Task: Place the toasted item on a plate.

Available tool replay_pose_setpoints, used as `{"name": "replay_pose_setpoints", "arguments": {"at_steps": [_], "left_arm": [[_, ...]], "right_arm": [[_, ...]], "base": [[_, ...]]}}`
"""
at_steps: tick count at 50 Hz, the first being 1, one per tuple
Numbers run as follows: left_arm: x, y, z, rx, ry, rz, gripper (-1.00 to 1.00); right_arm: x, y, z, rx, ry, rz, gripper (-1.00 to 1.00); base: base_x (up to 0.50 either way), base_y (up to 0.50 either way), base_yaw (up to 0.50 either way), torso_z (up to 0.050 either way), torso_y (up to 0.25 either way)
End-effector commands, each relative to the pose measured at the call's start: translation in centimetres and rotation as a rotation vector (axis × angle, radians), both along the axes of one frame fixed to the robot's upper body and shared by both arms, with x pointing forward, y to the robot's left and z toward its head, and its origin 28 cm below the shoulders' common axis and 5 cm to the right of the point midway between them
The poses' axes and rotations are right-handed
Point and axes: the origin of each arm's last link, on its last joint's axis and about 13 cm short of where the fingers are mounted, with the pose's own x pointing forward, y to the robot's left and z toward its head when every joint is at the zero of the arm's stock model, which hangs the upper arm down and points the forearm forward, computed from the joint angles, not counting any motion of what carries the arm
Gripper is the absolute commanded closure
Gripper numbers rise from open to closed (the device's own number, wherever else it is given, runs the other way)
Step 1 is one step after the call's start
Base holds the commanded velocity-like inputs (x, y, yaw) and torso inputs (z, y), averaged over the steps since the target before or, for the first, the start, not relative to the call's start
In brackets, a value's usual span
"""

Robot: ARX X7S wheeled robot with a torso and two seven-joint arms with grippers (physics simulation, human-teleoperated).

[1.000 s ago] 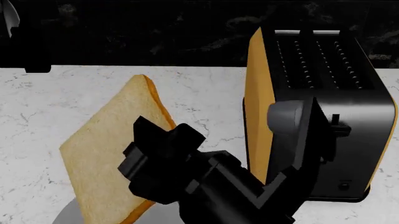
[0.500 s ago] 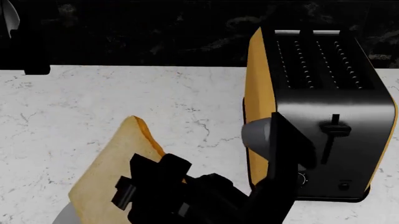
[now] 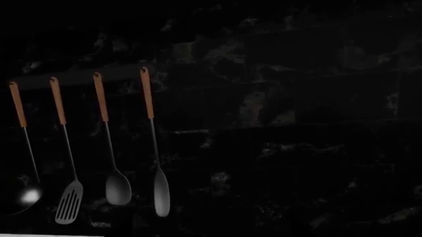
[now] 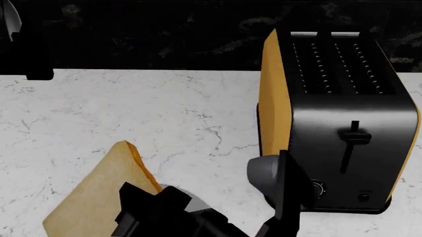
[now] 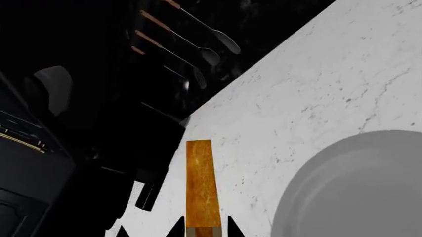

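at the near edge of the counter (image 4: 132,103), the right end effector (image 4: 155,212) is clamped on the toasted item (image 4: 99,195), its dark fingers (image 4: 142,210) pressed against the slice's pale face in the head view. the right wrist view shows the same grip from behind: the slice (image 5: 199,185) is seen edge-on as an orange-golden strip rising from between the two black fingertips. the slice stands tilted, its top corner leaning toward the far edge and its lower part out of sight below the head view's border.

just beside the slice lies the plate (image 5: 356,187), a plain grey disc flat on the white marbled counter; in the head view only a small grey sliver of it (image 4: 191,203) shows behind the end effector. whether the slice's lower edge touches the plate cannot be told.

toward the counter's right edge stands the black-and-yellow toaster (image 4: 343,118), upright, its two slots facing up and its lever on the near face. a grey joint of the right arm (image 4: 267,173) sits in front of its near left corner.

beyond the far edge is a dark wall. the left wrist view shows four utensils (image 3: 112,143) with wooden handles hanging on it in a row. the left end effector is partly seen at the head view's upper left edge.
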Motion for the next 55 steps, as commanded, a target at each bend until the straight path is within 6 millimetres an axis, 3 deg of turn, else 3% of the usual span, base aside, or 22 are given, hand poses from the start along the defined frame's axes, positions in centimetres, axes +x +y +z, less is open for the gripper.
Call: {"name": "replay_pose_setpoints", "arguments": {"at_steps": [1,13,14,28,39,45,55], "left_arm": [[0.0,0.0,0.1,-0.009,-0.007,-0.001,-1.0],[0.1,0.1,0.0,-0.01,-0.004,0.0,-1.0],[0.1,0.1,0.0,-0.01,-0.004,0.0,-1.0],[0.0,0.0,0.0,-0.009,-0.004,0.002,-1.0],[0.1,0.0,-0.1,-0.009,-0.003,0.0,-1.0],[0.0,0.0,-0.1,-0.008,-0.004,0.0,-1.0],[0.1,0.0,-0.2,-0.009,-0.001,0.0,-1.0]], "right_arm": [[0.0,0.3,-0.3,-0.007,0.0,0.003,1.0],[0.4,0.1,-0.7,-0.024,0.029,-0.039,1.0],[0.4,0.1,-0.7,-0.025,0.031,-0.039,-1.0],[0.4,0.0,-0.6,-0.093,0.015,-0.055,-1.0],[0.3,-0.2,3.3,-0.265,-0.148,-0.078,-1.0],[0.4,0.1,6.8,-0.387,-0.279,-0.073,-1.0],[0.0,0.6,8.0,-0.445,-0.341,-0.061,-1.0]], "base": [[0.0,0.0,0.0,0.0,0.0],[0.0,0.0,0.0,0.0,0.0],[0.0,0.0,0.0,0.0,0.0],[0.0,0.0,0.0,0.0,0.0],[0.0,0.0,0.0,0.0,0.0],[0.0,0.0,0.0,0.0,0.0],[0.0,0.0,0.0,0.0,0.0]]}}
